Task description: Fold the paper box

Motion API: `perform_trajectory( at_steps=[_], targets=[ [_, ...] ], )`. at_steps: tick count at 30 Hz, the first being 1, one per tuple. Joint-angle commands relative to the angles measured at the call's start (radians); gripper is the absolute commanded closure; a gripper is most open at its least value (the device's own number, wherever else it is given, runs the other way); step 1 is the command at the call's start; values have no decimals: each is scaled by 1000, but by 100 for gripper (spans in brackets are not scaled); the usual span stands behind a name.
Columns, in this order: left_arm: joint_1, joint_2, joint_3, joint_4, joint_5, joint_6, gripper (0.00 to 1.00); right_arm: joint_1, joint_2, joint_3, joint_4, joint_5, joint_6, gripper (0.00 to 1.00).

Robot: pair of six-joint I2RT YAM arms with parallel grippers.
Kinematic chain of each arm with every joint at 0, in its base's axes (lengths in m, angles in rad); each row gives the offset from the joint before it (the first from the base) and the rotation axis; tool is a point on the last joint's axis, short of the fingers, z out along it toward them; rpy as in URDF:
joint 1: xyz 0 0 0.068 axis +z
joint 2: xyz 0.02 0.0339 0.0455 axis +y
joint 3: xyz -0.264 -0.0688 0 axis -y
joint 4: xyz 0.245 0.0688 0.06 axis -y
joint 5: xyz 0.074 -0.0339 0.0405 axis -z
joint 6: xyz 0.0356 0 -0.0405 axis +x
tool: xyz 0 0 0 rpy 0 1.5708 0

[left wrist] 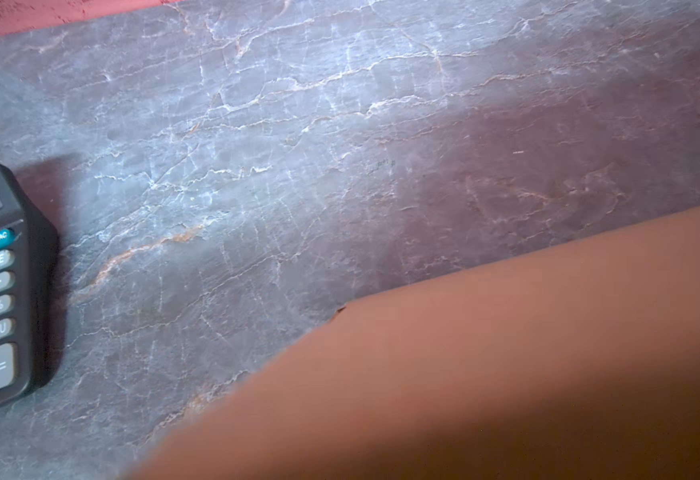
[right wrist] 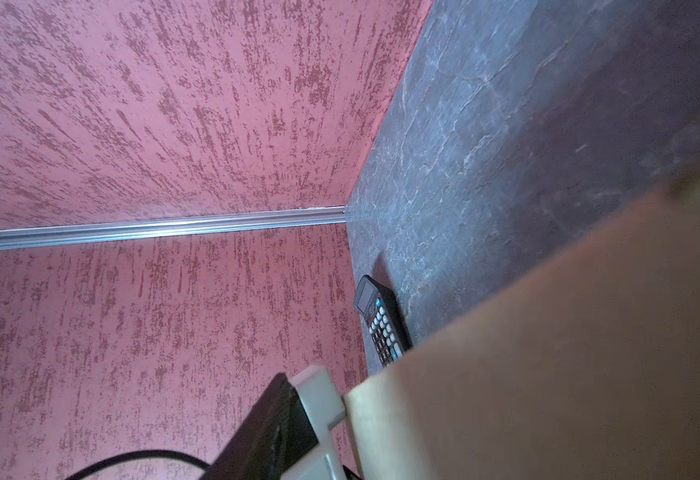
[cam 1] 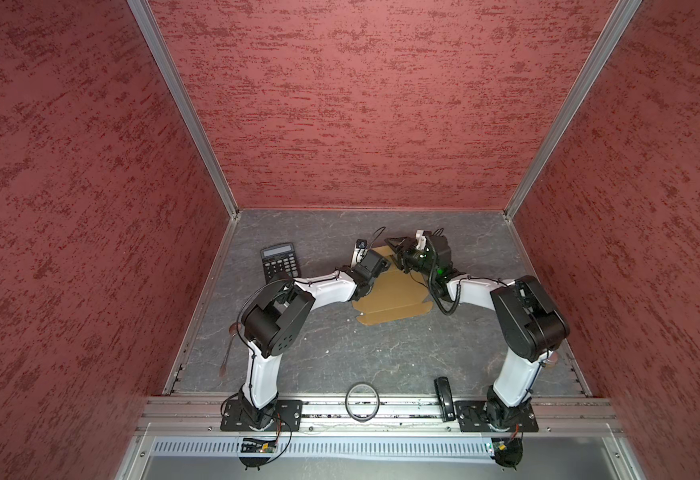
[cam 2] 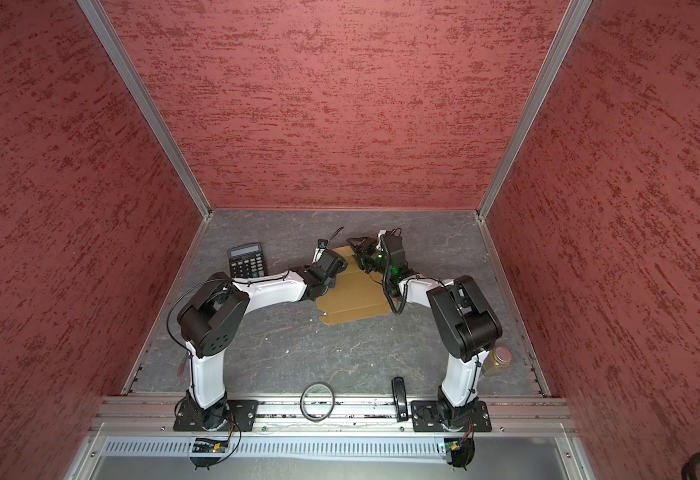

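The box lay as a flat tan cardboard sheet near the middle of the grey marbled tabletop. Creases showed across it, and a small tab jutted from its near left corner. Both arms reached in from the front rail and met over the far edge of the sheet.

The left pincer sat at the far left corner of the box, its fingers hidden under the wrist in both top views. It was clenched, but whether cardboard lay between its jaws could not be told. In the left wrist view the box showed close and blurred, with bare tabletop beyond it.

The right pincer hovered at the far edge of the sheet, just right of the left one and pointing left. It was partly open. In the right wrist view the box loomed close and out of focus.

A calculator lay left of the box and apart from it, its near end under the left forearm. A black ring rested on the front rail, with a black bar to its right. A jar of amber contents stood by the right arm, near the right wall.
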Motion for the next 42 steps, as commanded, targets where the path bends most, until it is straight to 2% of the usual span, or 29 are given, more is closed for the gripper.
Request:
perform_trajectory(
  at_steps=[1, 9, 17, 21, 24, 30, 33, 38, 42],
  targets=[
    [14, -28, -36, -22, 45, 38, 92, 4, -76, 10, -43, 37, -14, 45],
    [46, -63, -70, 2, 106, 65, 93, 4, -259, -71, -221, 25, -93, 35],
    [63, -102, -110, 45, 159, 120, 95, 6, -507, -141, -522, 7, -210, 32],
    [69, -134, -138, 94, 224, 170, 95, 6, -583, -59, -805, 61, -378, 37],
    [74, -153, -155, 126, 297, 214, 95, 4, -542, 62, -935, 93, -529, 48],
    [80, -188, -188, 157, 379, 269, 96, 4, -387, 190, -869, 17, -699, 72],
    [90, -185, -186, 144, 395, 266, 97, 4, -295, 231, -832, -30, -735, 79],
    [92, -175, -161, 104, 365, 267, 97, 10, -212, 220, -735, -133, -731, 83],
    [92, -167, -138, 76, 328, 263, 96, 36, -213, 190, -700, -135, -737, 83]
  ],
)
